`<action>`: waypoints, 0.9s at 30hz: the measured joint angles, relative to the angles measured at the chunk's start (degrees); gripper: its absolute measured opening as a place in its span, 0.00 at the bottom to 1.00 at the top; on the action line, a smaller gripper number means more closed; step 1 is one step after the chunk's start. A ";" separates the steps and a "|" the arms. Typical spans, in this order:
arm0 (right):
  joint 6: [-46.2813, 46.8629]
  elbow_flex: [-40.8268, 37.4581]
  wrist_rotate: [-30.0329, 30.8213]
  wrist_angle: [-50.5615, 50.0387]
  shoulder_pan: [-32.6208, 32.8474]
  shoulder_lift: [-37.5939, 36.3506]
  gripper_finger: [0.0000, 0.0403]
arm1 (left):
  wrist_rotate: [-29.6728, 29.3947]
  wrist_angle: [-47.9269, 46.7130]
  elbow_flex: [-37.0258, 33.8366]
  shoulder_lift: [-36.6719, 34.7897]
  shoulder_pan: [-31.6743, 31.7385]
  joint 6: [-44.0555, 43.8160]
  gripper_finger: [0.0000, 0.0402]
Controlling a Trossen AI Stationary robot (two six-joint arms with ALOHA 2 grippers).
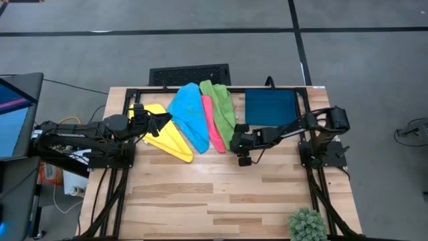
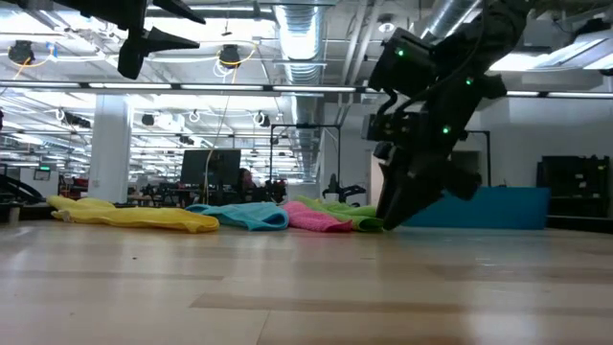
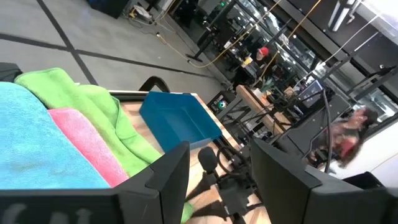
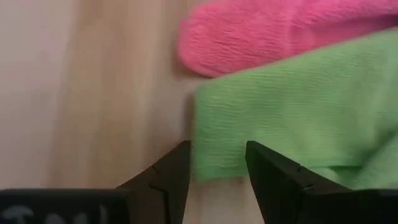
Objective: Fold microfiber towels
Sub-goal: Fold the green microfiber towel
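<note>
**Right tool poised at the green towel's corner**

The wooden worktop [image 1: 221,194] carries four towels in a fanned row, with a blue tray [image 1: 271,106] as the fixed landmark. Just beside the tray lies the green towel [image 1: 219,107]; next, farther from the tray, comes the pink towel [image 1: 214,127], then the sky-blue towel [image 1: 188,115], and farthest from the tray the yellow towel [image 1: 167,137]. Each one but the yellow overlaps its neighbour. None looks folded yet, so the task seems to be at its start.

The right tool [image 4: 217,163] sits low over the worktop at the green towel's near corner, in front of the tray, its fingers spread with the corner's edge between them and nothing pinched. The left tool [image 1: 155,120] hangs high above the yellow towel, far from the tray, also spread and empty.

Risks, as a judgement: the green corner lies close against the pink towel, so a closing grip could catch both cloths and drag the pink one along. The cloth is thin and limp; a shallow pinch may slip off, or the fingers may scrape the wood. Lifting green could also disturb the overlapping row.

Count: four towels, one tray, two tools, one small plant [image 1: 307,224] at the worktop's edge well away from the tray.
</note>
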 joint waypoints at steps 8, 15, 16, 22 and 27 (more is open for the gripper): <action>2.07 -0.04 0.43 -0.94 0.07 -0.27 0.28 | -0.02 -0.37 0.00 0.00 0.00 0.00 0.41; 6.61 -0.04 0.09 -2.42 -0.06 -4.21 0.04 | -1.71 -0.39 0.00 0.00 0.00 -0.02 0.41; 7.91 -0.04 0.07 -2.33 -0.09 -5.09 0.04 | -1.77 -0.37 0.00 0.00 0.02 -0.10 0.41; 15.01 -0.04 0.07 -3.11 -0.11 -13.89 0.01 | -2.07 -0.25 0.00 1.41 0.02 -1.56 0.41; 22.65 -0.04 0.09 -3.29 -0.08 -22.59 0.02 | 1.09 1.29 0.00 5.32 0.02 -2.82 0.41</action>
